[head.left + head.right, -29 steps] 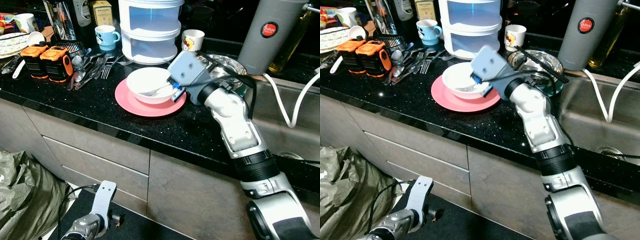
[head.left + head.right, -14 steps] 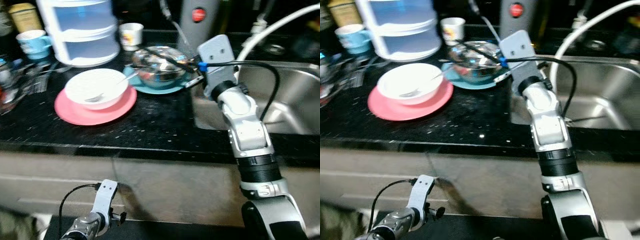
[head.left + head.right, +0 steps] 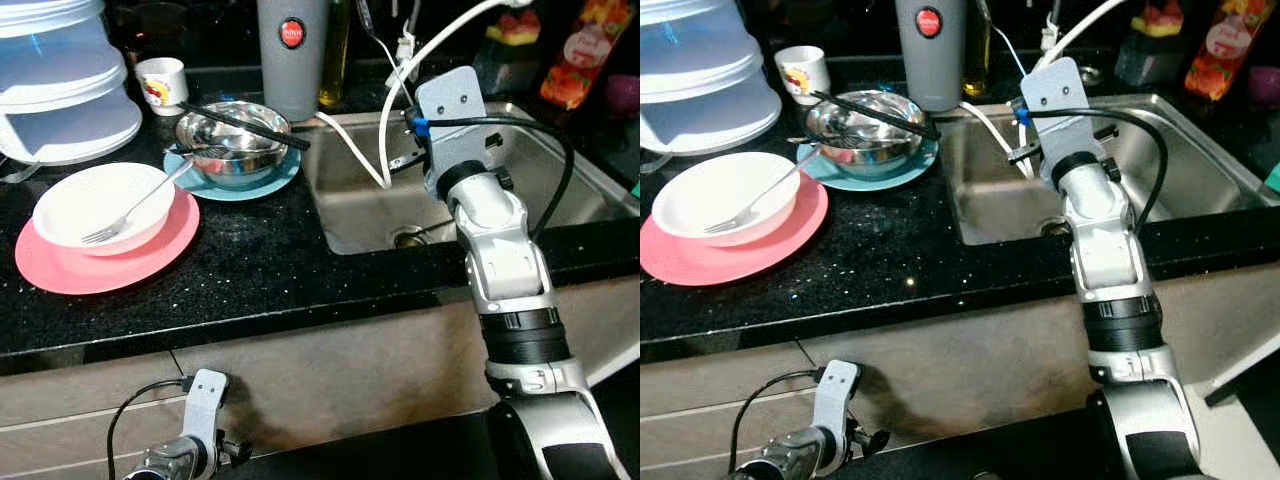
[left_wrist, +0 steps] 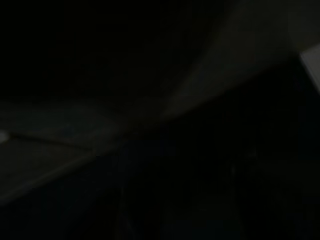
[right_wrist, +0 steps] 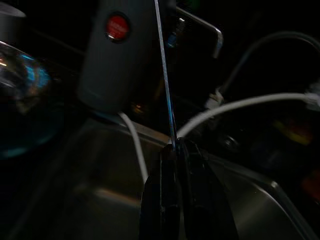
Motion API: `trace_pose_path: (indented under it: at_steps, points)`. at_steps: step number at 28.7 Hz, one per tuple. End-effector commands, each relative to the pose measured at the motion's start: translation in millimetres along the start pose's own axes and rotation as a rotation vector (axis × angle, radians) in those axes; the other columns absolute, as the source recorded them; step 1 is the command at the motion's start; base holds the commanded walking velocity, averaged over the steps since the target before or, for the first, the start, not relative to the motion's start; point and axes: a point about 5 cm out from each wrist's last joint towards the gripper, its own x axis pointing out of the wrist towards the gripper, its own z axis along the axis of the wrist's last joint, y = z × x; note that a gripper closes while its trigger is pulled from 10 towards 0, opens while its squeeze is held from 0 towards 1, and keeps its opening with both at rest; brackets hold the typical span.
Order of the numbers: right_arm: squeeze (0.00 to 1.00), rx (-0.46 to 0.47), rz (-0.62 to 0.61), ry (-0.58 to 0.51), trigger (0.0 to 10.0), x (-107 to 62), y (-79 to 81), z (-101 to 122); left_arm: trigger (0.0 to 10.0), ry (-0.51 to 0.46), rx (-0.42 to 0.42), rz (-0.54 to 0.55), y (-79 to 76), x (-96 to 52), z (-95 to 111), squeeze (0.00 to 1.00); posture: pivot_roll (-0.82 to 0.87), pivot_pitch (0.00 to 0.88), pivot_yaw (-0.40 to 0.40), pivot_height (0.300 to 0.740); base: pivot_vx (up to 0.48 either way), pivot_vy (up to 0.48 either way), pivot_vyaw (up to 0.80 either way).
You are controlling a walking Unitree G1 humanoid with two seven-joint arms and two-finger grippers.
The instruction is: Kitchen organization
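Your right gripper (image 5: 172,150) swung from bowl (image 3: 88,205) to over sink (image 3: 560,170), jaws pinched shut on thin utensil (image 5: 164,70) (light, stiff, slippery; hold mid-handle). Left arm idle.

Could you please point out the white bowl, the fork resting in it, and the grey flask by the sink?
white bowl (image 3: 70,200), left eye view, inner wall.
fork (image 3: 125,212), left eye view, mid handle.
grey flask (image 3: 291,70), left eye view, body below red badge.
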Motion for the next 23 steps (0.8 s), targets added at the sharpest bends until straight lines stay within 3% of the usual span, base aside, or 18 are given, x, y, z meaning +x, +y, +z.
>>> trace_pose_path:
  at_steps: [1, 7, 23]
  points:
    - [0.00, -0.006, 0.007, 0.022, 10.0, 1.1, 3.4, -2.7, 10.0, 0.002, 0.032, -0.008, 0.6, -0.1, 2.9, 0.00, -0.03, 0.071, 0.011, 0.740, 0.000, -0.469, 0.00]
    - [0.00, -0.024, 0.017, 0.055, 10.0, 3.2, 7.2, -7.1, 10.0, 0.008, 0.018, -0.019, -0.4, 0.1, 1.9, 0.00, -0.03, 0.072, 0.007, 0.740, 0.000, -0.451, 0.00]
    - [0.00, -0.086, 0.034, 0.088, 10.0, 7.0, 10.2, -12.7, 10.0, 0.044, 0.036, -0.024, 0.7, -0.5, -0.4, 0.00, -0.02, 0.076, 0.005, 0.740, 0.000, 0.000, 0.00]
